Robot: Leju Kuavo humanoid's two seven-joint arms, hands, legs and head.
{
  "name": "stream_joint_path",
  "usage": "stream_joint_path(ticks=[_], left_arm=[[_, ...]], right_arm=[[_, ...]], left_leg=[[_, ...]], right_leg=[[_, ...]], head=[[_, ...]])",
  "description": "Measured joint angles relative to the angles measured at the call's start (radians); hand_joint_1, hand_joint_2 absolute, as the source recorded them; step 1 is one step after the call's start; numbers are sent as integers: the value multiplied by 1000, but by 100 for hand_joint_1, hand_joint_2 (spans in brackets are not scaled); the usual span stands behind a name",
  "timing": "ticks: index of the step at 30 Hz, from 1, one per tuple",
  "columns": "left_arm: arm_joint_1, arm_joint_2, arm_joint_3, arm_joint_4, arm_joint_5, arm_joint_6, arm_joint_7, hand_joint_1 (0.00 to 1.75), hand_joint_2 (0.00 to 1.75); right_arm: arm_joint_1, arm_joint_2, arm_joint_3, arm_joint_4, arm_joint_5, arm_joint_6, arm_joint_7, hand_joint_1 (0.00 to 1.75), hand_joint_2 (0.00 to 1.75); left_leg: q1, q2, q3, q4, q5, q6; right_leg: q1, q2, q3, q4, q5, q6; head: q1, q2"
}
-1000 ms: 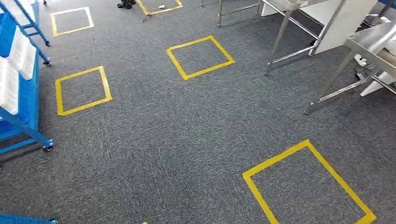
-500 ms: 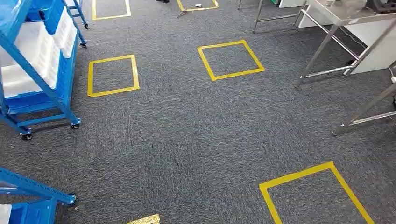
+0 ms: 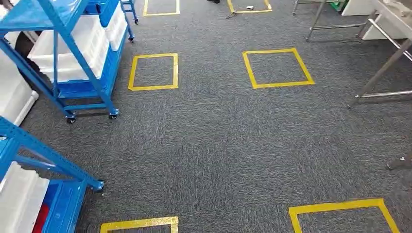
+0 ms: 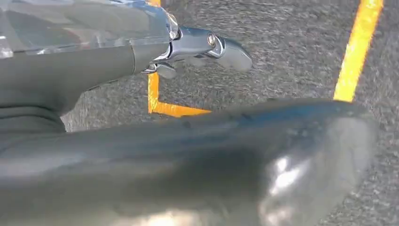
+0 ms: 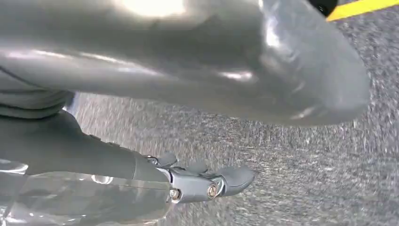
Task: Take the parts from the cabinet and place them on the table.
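Now, from the head view: grey carpet (image 3: 209, 145) all around, marked with yellow taped squares (image 3: 278, 68). On the left stands a blue cabinet (image 3: 73, 53) on small wheels, its sloping shelves carrying white bins (image 3: 77, 46). A second blue cabinet (image 3: 34, 160) sits nearer at the lower left, with another white bin (image 3: 17, 201) in it and something red (image 3: 40, 218) tucked beside that bin; whether that is one of the parts I cannot tell. Over on the right, the steel legs of a table (image 3: 384, 68) come down to the carpet, well apart from both cabinets.

Over to the left wrist view: the left hand (image 4: 197, 47) hangs above the carpet, grey thumb forward, darker fingers (image 4: 164, 70) reaching out straight beneath it. Nothing is seen in it, and the hand is open. Yellow tape (image 4: 355, 52) runs across the carpet beyond it.

And the right wrist view: the right hand (image 5: 202, 181) also hangs over bare carpet, thumb out, dark fingers (image 5: 167, 160) just peeking behind it. Nothing shows in its hold; apart or closed, I cannot tell. A strip of yellow tape (image 5: 360, 8) crosses one corner.
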State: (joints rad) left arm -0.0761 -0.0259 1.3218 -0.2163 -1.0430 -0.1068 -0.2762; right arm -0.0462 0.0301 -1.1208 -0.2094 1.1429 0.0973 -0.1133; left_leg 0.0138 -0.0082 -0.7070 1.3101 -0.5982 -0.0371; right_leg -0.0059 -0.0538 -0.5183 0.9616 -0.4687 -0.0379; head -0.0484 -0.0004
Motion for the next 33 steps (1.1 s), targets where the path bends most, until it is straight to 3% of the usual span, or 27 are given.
stream_joint_path(ticks=[1, 2, 3, 4, 5, 6, 9, 10, 11, 12, 14, 15, 16, 18, 19, 20, 22, 24, 25, 26, 27, 29, 30, 31, 32, 33], left_arm=[[4, 0, 0, 0, 0, 0, -1, 0, 0], [5, 1, 0, 0, 0, 0, -3, 0, 0], [5, 2, 0, 0, 0, 0, -3, 0, 0], [4, 1, 0, 0, 0, 0, -5, 0, 0], [-1, 2, 0, 0, 0, 0, -5, 0, 0], [0, 2, 0, 0, 0, 0, -7, 0, 0], [9, 2, 0, 0, 0, 0, -7, 0, 0], [10, 2, 0, 0, 0, 0, -7, 0, 0], [8, 2, 0, 0, 0, 0, -7, 0, 0], [3, 2, 0, 0, 0, 0, -7, 0, 0], [1, 2, 0, 0, 3, -2, -7, 0, 0], [2, 2, 0, 0, 3, -2, -7, 0, 0], [4, 2, 0, 0, 5, -2, -7, 0, 0], [4, 2, 1, 0, 6, -2, -7, 0, 0], [4, 2, 1, 0, 7, -2, -7, 0, 0], [2, -2, 1, 0, 7, -3, -7, 0, 0], [2, -1, 1, 0, 9, -4, -8, 0, 0], [8, -1, 2, 0, 10, -3, -8, 0, 0], [10, 1, 2, 0, 13, -2, -8, 0, 0], [9, 1, 2, 1, 14, -2, -7, 0, 0], [5, 1, 2, 1, 15, -1, -7, 0, 0], [0, 1, 3, 1, 18, 1, -6, 0, 0], [1, 1, 5, 1, 18, 2, -5, 0, 0], [5, 1, 6, 1, 19, 6, -2, 0, 0], [8, 1, 7, 1, 21, 9, 1, 0, 0], [10, 1, 7, 1, 21, 11, 4, 0, 0]], right_arm=[[0, 0, 0, 0, 0, 0, -1, 0, 0], [0, 1, 0, 0, 0, 0, -2, 0, 0], [-1, 2, 0, 0, 2, 0, -4, 0, 0], [0, 2, 0, 0, 3, 0, -7, 0, 0], [1, 2, 0, 0, 3, 0, -8, 0, 0], [0, 2, 0, 0, 3, 0, -10, 0, 0], [-10, 2, 0, 0, 3, 0, -13, 0, 0], [-9, 2, 0, 0, 3, 0, -13, 0, 0], [-7, 2, 0, 0, 4, 1, -16, 0, 0], [-4, 3, 0, 1, 5, 2, -16, 0, 0], [0, 2, 0, 2, 6, 2, -16, 0, 0], [1, 2, 0, 2, 6, 2, -16, 0, 0], [1, 2, 0, 2, 6, 2, -16, 0, 0], [0, 2, 0, 2, 7, 1, -16, 0, 0], [1, 2, 0, 2, 7, 1, -16, 0, 0], [1, -2, 0, 2, 7, 0, -15, 0, 0], [-1, -1, 0, 3, 8, 0, -15, 0, 0], [-5, -1, 0, 3, 9, 0, -14, 0, 0], [-5, 1, 0, 3, 10, 0, -13, 0, 0], [-4, 1, 0, 3, 12, 0, -12, 0, 0], [-1, 1, 0, 3, 14, 0, -12, 0, 0], [2, 0, 0, 3, 18, 0, -7, 0, 0], [2, 0, 0, 3, 18, 0, -5, 0, 0], [0, 0, 0, 3, 21, 0, -2, 0, 0], [-1, 0, 0, 3, 21, 0, 5, 0, 0], [-2, 0, 0, 3, 22, 0, 12, 0, 0]], left_leg=[[3, 4, 23, -40, 31, -4], [6, 11, 68, -122, 75, -6], [7, 32, 124, -224, 118, -7], [5, 93, 170, -304, 140, -3], [-2, 97, 173, -322, 132, 9], [-1, 80, 170, -317, 134, 22], [-1, 48, 164, -322, 138, 41], [4, 37, 168, -326, 144, 49], [4, 28, 164, -326, 146, 53], [4, 15, 161, -326, 148, 56], [1, -13, 157, -324, 150, 59], [1, -28, 157, -323, 150, 59], [1, -42, 159, -322, 149, 58], [0, -73, 163, -321, 149, 57], [0, -87, 163, -321, 150, 54], [-4, -96, 158, -317, 150, 47], [4, -120, 149, -317, 154, 33], [5, -147, 144, -326, 161, 16], [4, -109, 144, -317, 153, 15], [-1, -49, 129, -285, 127, 11], [-1, -17, 92, -209, 80, 7], [0, -2, 14, -42, 6, 1], [0, 0, -4, 3, -3, -1], [0, 2, 5, -6, 13, 0], [0, 4, 39, -64, 46, 3], [-2, 12, 93, -159, 89, 8]], right_leg=[[-1, -13, 1, 3, -3, 3], [-2, -25, 3, 6, -7, 8], [-4, -39, 6, 11, -13, 13], [1, -49, 9, 15, -18, 19], [8, -60, 8, 27, -27, 26], [9, -71, 9, 26, -28, 30], [6, -98, 18, 25, -31, 45], [-2, -40, 14, 42, -50, 55], [-4, 11, -9, 92, -89, 56], [-7, 36, -47, 172, -136, 58], [-7, 50, -124, 330, -195, 59], [-7, 50, -139, 356, -188, 58], [-7, 51, -131, 329, -158, 56], [-7, 68, -61, 168, -58, 45], [-7, 107, -20, 75, -14, 37], [-8, 170, -10, 43, -22, 32], [-3, 138, -13, 41, -17, 33], [-1, 114, -9, 34, -14, 24], [-10, 94, -3, 20, -7, 15], [-9, 83, -2, 17, -6, 8], [-7, 65, -3, 17, -7, 6], [-2, 31, -5, 18, -9, 4], [0, 15, -5, 19, -9, 3], [2, 1, -5, 19, -10, 2], [3, -12, -4, 20, -11, 3], [6, -25, -1, 20, -13, 3]], head=[[0, 0], [0, 0], [0, 0], [0, 0], [0, 0], [1, 0], [0, 0], [1, 0], [1, 0], [1, 0], [1, 0], [1, 0], [1, 0], [1, 0], [1, 0], [1, 0], [0, 0], [1, 0], [0, 0], [0, 0], [0, 0], [0, 0], [0, 0], [0, 0], [0, 0], [0, 0]])
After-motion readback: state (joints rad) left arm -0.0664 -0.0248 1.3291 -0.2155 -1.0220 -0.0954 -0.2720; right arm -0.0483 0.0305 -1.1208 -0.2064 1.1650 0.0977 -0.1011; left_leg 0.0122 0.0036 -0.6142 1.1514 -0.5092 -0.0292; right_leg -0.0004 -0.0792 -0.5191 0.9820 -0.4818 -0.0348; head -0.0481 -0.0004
